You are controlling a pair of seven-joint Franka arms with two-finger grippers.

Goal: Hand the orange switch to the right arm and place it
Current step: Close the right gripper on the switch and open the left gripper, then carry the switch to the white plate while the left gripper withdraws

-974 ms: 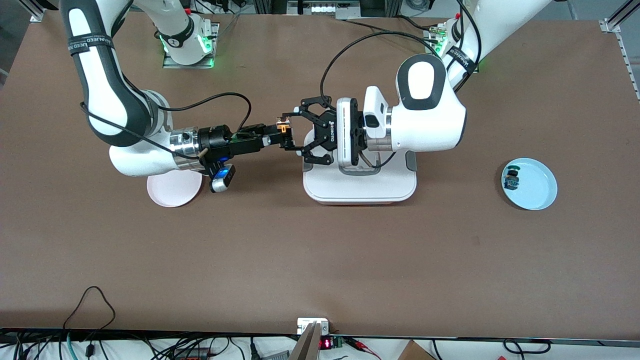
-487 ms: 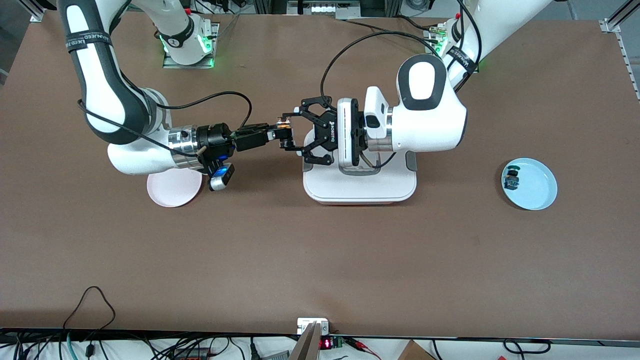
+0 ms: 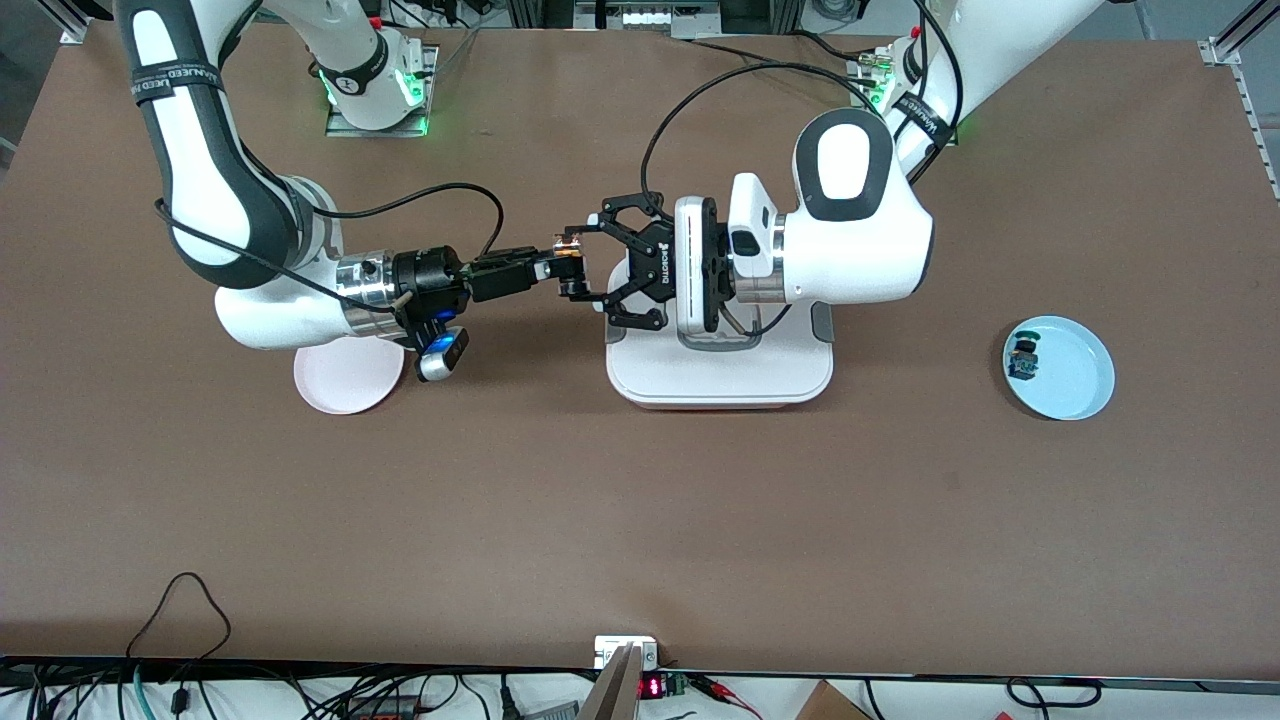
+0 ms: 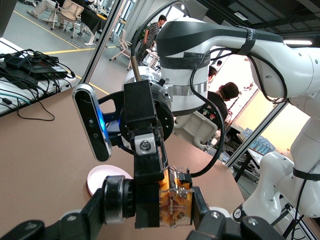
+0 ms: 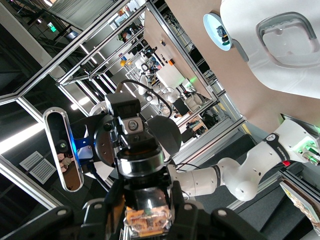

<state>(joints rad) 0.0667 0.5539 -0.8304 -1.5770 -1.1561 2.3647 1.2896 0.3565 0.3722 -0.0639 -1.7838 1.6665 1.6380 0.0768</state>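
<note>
I'm looking at a wide brown table (image 3: 640, 520) that is filling most of the front view, with cables (image 3: 180, 690) trailing along its near edge. In the left wrist view, daylight is pouring through tall glazed partitions (image 4: 260, 125), and a person (image 4: 227, 95) is sitting near them. Office chairs (image 4: 70, 12) are standing on a grey floor (image 4: 45, 35) marked with yellow lines.

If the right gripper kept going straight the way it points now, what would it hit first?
Most likely the left gripper. The right gripper points straight at it, and both are shut on the orange switch between them. Exact depth is hard to judge.
</note>
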